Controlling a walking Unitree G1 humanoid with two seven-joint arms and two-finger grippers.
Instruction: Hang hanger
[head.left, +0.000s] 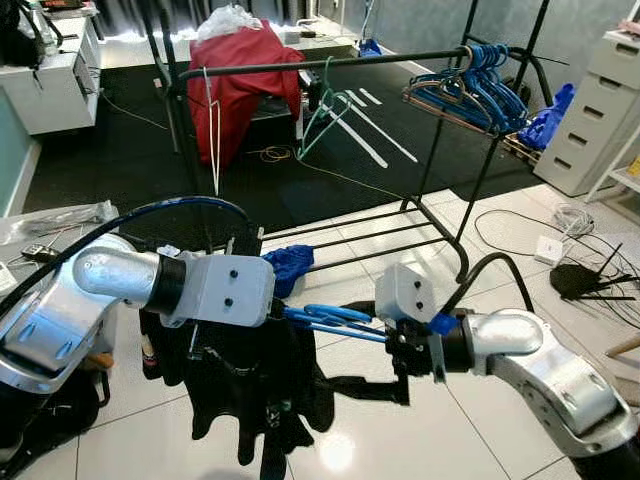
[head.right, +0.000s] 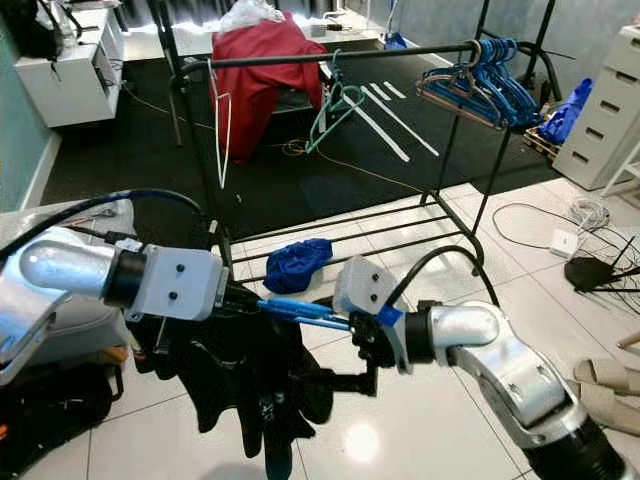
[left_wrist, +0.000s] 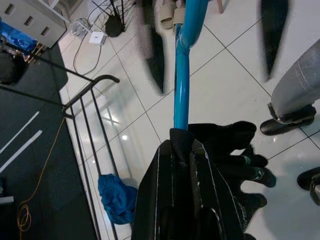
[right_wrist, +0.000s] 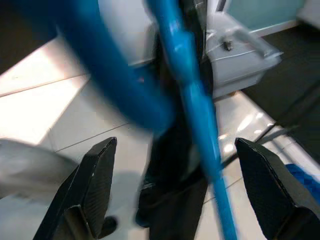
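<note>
Hanger (head.left: 330, 320), blue, thin and stiff, carries a limp black garment (head.right: 250, 385) near the rack (head.left: 330, 65). Left gripper (left_wrist: 182, 150) is closed on its neck; right gripper (right_wrist: 175, 200) is spread around its hook. Likely light; hold the rigid neck.

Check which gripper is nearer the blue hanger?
Left. The left gripper is clamped on the blue hanger carrying the black garment; the right gripper is open around its hook end.
</note>
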